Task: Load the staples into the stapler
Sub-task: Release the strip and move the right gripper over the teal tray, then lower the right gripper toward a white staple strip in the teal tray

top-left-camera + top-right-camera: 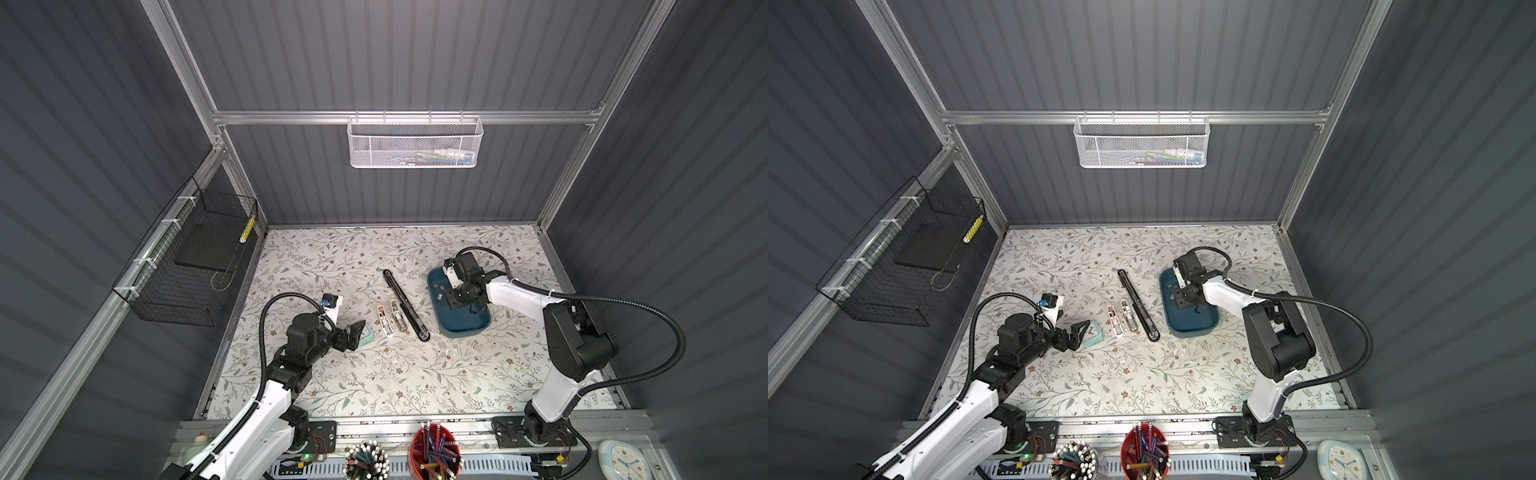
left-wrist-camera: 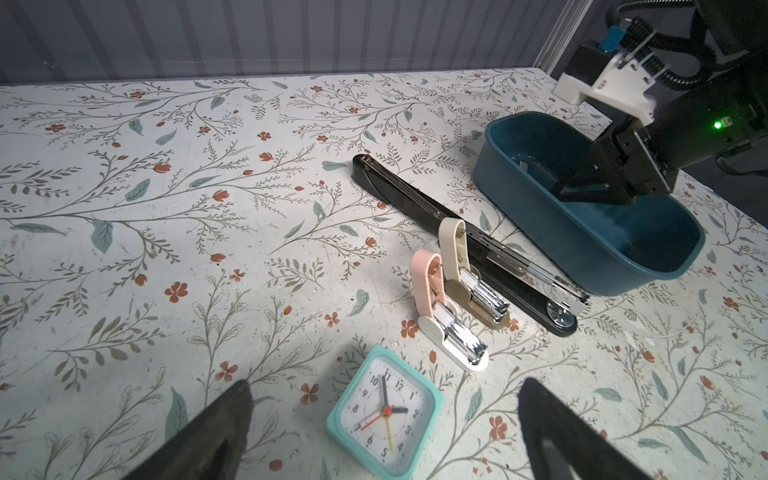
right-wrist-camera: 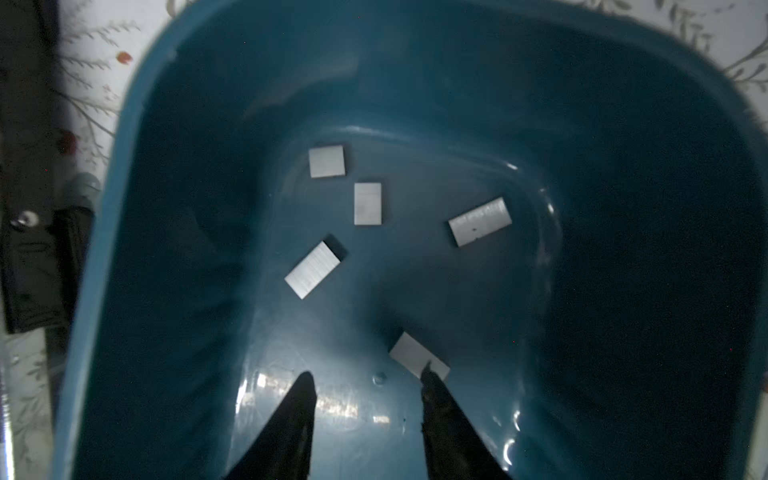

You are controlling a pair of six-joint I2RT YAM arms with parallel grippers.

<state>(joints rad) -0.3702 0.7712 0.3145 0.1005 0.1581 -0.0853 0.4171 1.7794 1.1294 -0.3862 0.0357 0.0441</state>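
Several small grey staples (image 3: 313,270) lie scattered on the floor of a dark blue tub (image 3: 137,124), also seen in a top view (image 1: 439,296). My right gripper (image 3: 368,374) reaches down into the tub, open, nothing between its fingers; one fingertip (image 3: 430,376) overlaps the edge of the nearest staple strip (image 3: 413,353). Left of the tub (image 1: 461,328) lie three staplers side by side, hinged open: a long black stapler (image 2: 415,208), a beige one (image 2: 455,249) and a pink one (image 2: 428,282). My left gripper (image 2: 386,384) hovers open over a teal clock (image 2: 384,415).
The teal clock (image 1: 367,335) sits just left of the pink stapler (image 1: 384,318). A white mesh basket (image 1: 415,143) hangs on the back wall and a black wire basket (image 1: 187,266) on the left wall. Pencil cups (image 1: 436,455) stand along the front rail.
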